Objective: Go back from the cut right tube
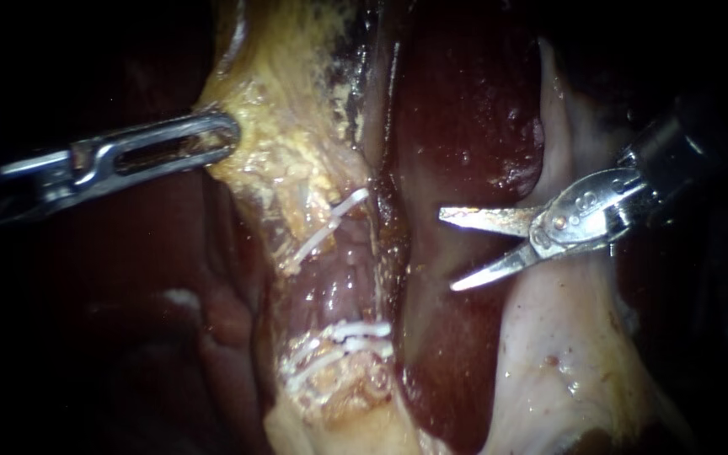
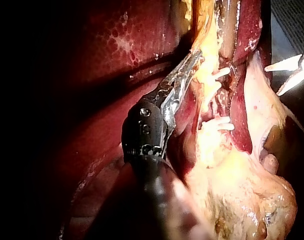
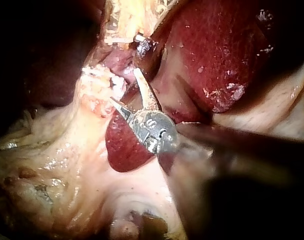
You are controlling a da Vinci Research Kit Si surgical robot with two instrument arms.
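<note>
While over the liver [image 1: 465,109], right instrument [image 1: 448,251] jaws open, empty, clipped tube [image 1: 334,278] near their tips, left instrument [image 1: 227,135] pinching yellow tissue [image 1: 288,93].

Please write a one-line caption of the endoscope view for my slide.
Right instrument, blades open, clear of the clipped tube; left instrument touches yellow tissue.

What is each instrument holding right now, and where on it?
Left instrument: jaws shut on the yellow fatty tissue, at its left edge in the endoscope view. Right instrument: blades open, holding nothing.
</note>
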